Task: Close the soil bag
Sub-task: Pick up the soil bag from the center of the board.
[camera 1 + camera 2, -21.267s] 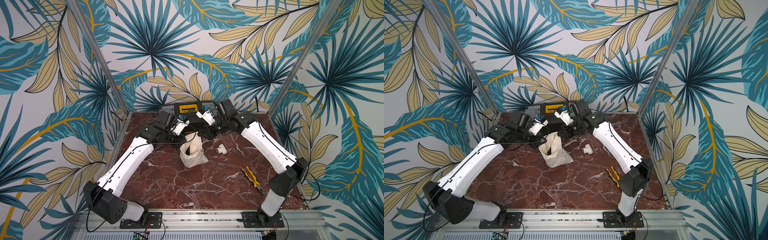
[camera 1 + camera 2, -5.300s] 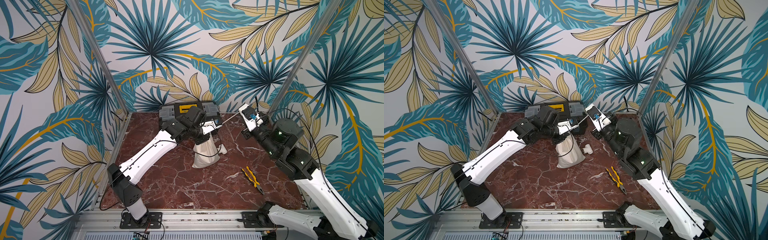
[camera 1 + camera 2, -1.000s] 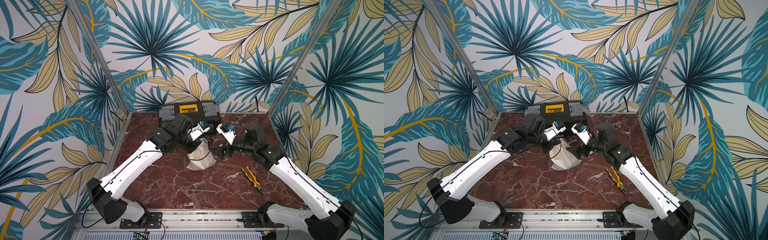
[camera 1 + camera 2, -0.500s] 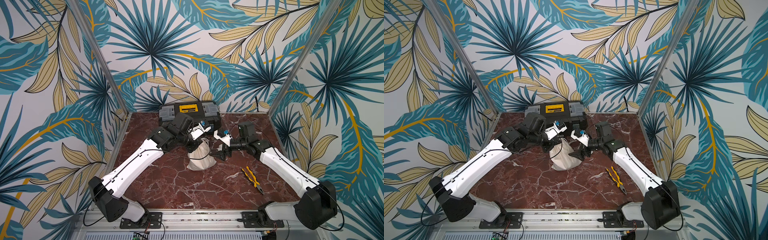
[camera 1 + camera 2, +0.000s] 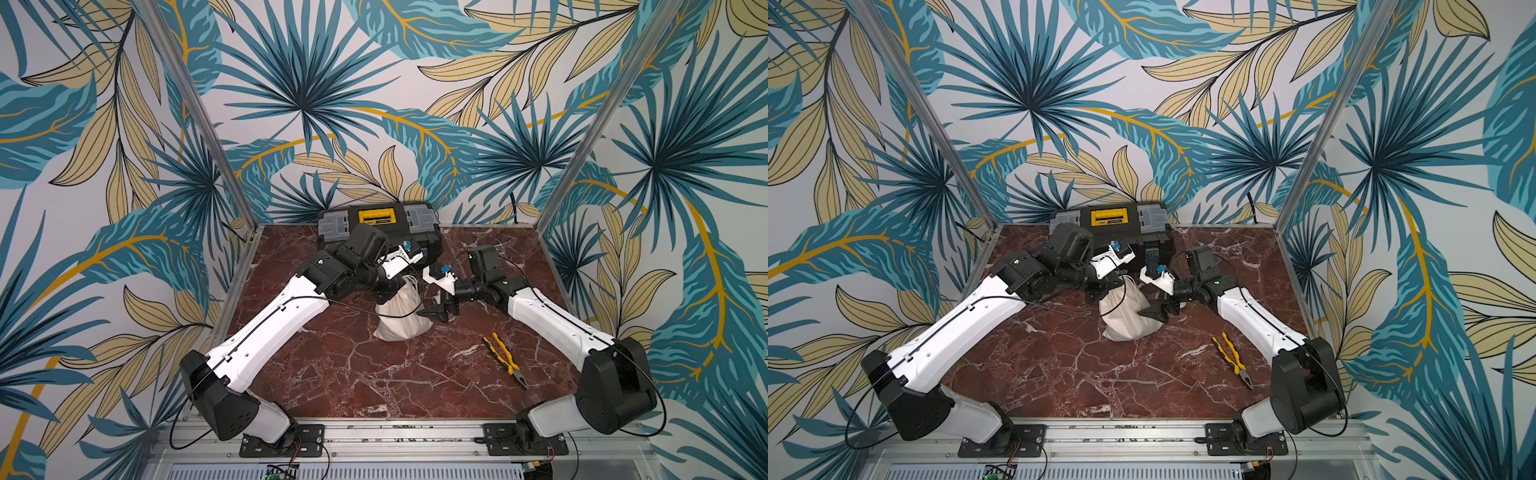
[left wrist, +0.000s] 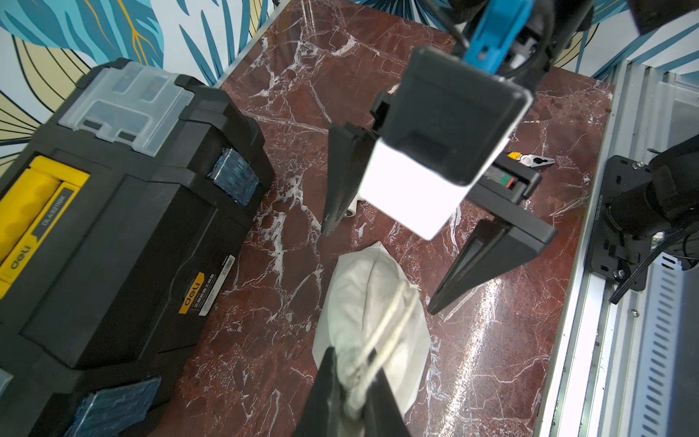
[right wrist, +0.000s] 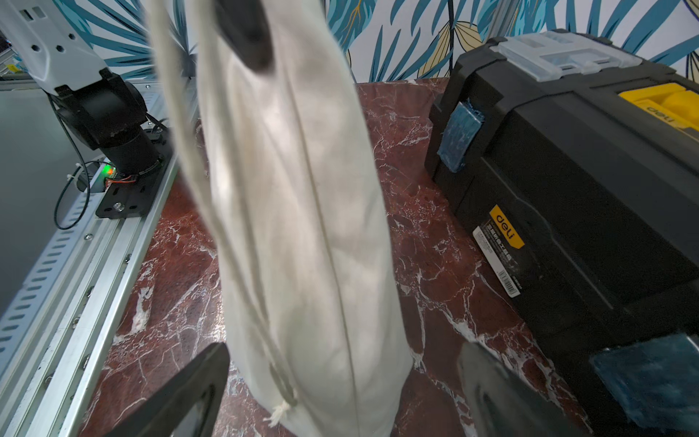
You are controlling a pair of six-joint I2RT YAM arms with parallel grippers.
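The left gripper is pinching its fingers together on the gathered mouth of the soil bag, and the thin white cords are running out from between them. The right gripper is holding its fingers wide apart, straddling the sack's lower part. Whether either finger is touching the cloth I cannot tell.

The bag is standing near the middle of the table. Its long axis is running roughly upright, with the mouth pointing up into the left fingers and the broad bottom sitting on the marble.

A black toolbox with a yellow handle is lying just behind it by the back wall. Yellow-handled pliers are lying well apart on the robot's right. A small white fitting is peeking from behind a right finger.

The cloth is looking soft, creased and cream-white, with a seam running down its length. The tabletop is showing as glossy red-brown stone with white veins.
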